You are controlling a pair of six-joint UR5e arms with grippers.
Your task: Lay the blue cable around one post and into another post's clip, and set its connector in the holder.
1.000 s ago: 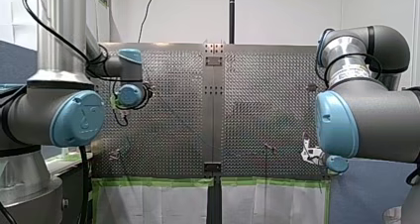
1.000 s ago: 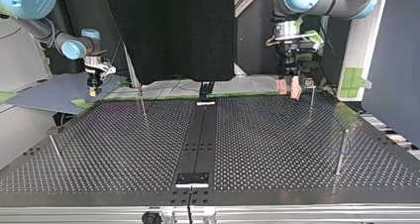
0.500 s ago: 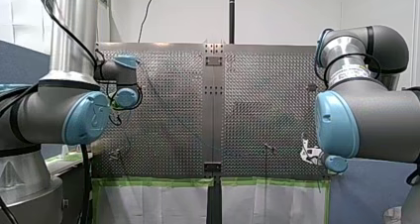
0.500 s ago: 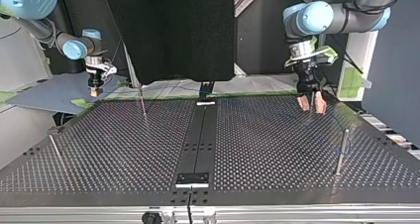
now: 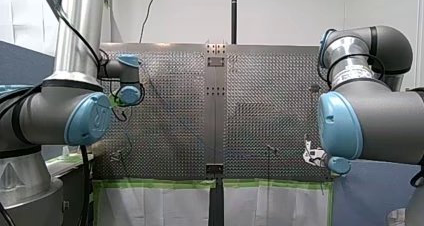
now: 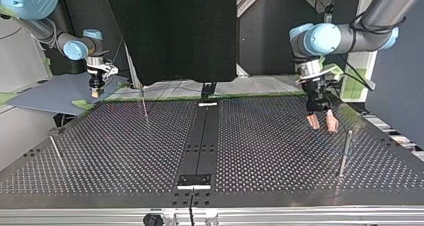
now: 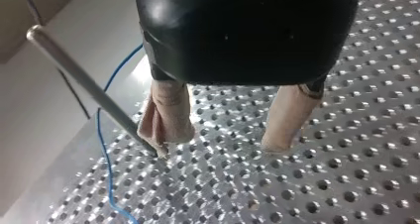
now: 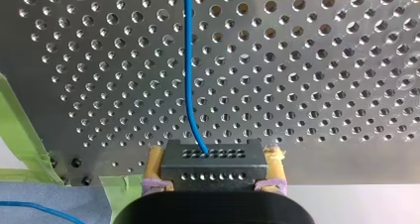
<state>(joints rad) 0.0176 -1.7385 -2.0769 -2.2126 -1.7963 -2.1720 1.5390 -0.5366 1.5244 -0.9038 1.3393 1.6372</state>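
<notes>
Both grippers at the table (image 6: 150, 151).
Your right gripper (image 8: 214, 152) clamps the connector (image 8: 210, 172) of the blue cable (image 8: 188, 75); left gripper (image 6: 322, 123), top view's right, gapes beside a post (image 7: 84, 83).

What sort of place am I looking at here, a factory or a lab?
Most likely a robotics lab test cell: my left arm and my right arm flank a perforated metal table fitted with thin posts, and a blue cable lies on it.

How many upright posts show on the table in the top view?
3 posts: one far, left of centre; one near the left edge; one near right. My left gripper may hide another.
</notes>
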